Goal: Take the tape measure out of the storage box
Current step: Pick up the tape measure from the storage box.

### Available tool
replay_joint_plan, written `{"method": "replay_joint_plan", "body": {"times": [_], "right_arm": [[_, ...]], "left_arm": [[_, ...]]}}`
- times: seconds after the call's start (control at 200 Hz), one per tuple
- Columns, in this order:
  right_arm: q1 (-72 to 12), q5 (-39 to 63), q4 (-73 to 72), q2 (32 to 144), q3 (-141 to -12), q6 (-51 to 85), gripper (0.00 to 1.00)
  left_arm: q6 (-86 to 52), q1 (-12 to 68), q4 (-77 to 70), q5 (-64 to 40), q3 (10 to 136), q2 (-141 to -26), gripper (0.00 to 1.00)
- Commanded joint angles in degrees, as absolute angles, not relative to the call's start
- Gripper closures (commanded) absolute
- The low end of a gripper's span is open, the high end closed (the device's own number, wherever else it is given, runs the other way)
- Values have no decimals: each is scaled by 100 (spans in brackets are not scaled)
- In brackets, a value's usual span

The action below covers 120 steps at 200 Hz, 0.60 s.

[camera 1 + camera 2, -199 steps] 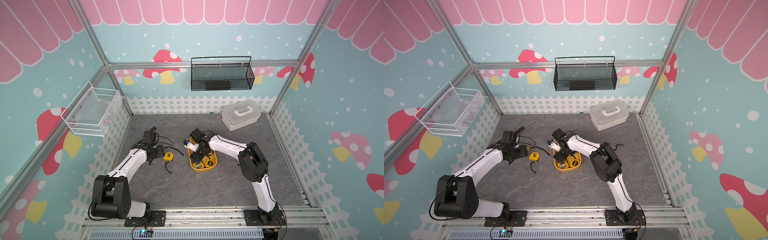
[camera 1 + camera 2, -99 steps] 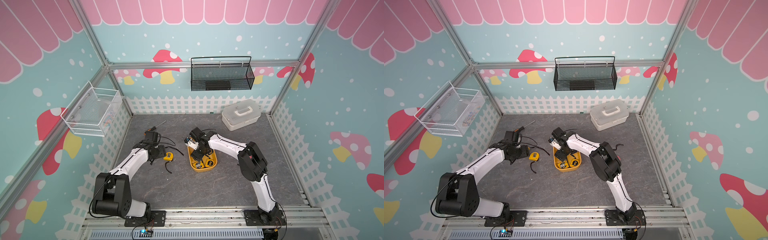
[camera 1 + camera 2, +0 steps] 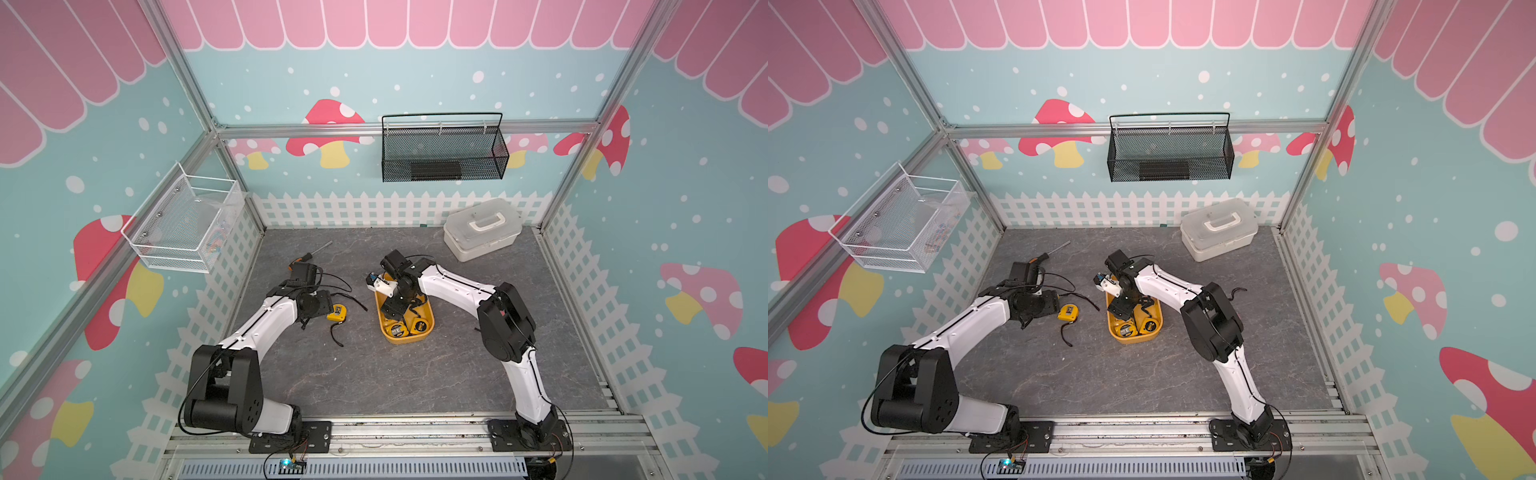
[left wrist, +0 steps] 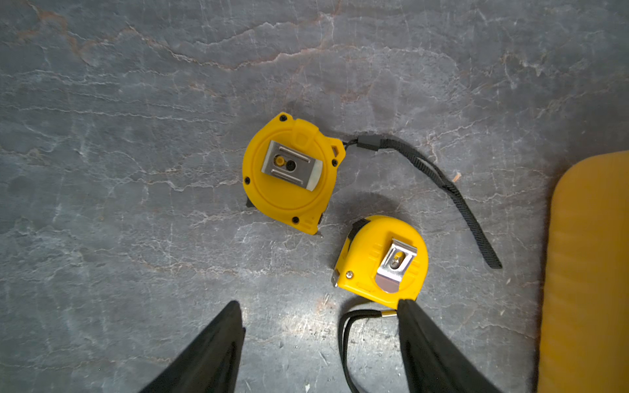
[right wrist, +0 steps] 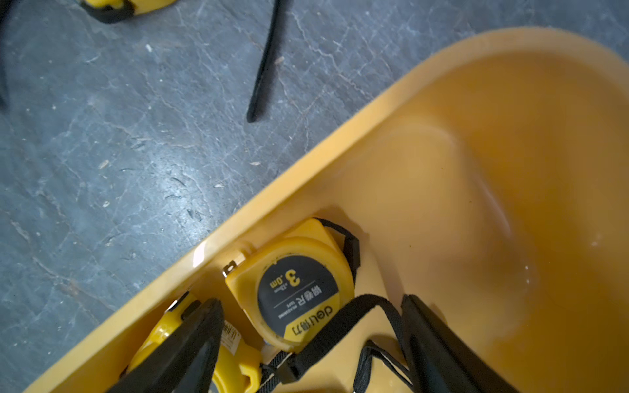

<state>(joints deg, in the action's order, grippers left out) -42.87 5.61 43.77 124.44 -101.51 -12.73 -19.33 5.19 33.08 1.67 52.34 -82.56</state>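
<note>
The yellow storage box [image 3: 430, 322] [image 3: 1156, 328] sits mid-table and holds at least three yellow tape measures [image 3: 395, 330]. My right gripper [image 5: 311, 301] is lowered into it, open. A tape measure with a black label [image 5: 296, 289] lies just ahead of the gap between its fingers, with straps trailing into the gap. Another [image 5: 238, 357] lies under one finger. My left gripper [image 4: 320, 306] hovers open and empty over the table left of the box. Two tape measures [image 4: 289, 173] [image 4: 383, 260] lie clip-up before it, the nearer one by a fingertip [image 4: 405, 306].
A white lidded case [image 3: 482, 228] stands at the back right. A black mesh basket [image 3: 442, 151] hangs on the back wall and a white wire basket [image 3: 183, 224] on the left wall. A screwdriver [image 3: 309, 255] lies behind my left arm.
My right gripper's jaws have spread wider inside the box. The left arm has barely moved.
</note>
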Motion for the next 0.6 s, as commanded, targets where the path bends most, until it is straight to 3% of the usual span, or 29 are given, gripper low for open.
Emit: {"method": "replay_joint_plan", "body": {"times": [0.0,0.595], "right_arm": [[-4333,582,4477,12494,-10154,-1924,17],[-4359,802,4219,12706,-10117,-3637,18]], "left_arm": [[-2010,571,3221,130,5125,-8176,27],[-2120,677,3226,115,5091,-8050,27]]}}
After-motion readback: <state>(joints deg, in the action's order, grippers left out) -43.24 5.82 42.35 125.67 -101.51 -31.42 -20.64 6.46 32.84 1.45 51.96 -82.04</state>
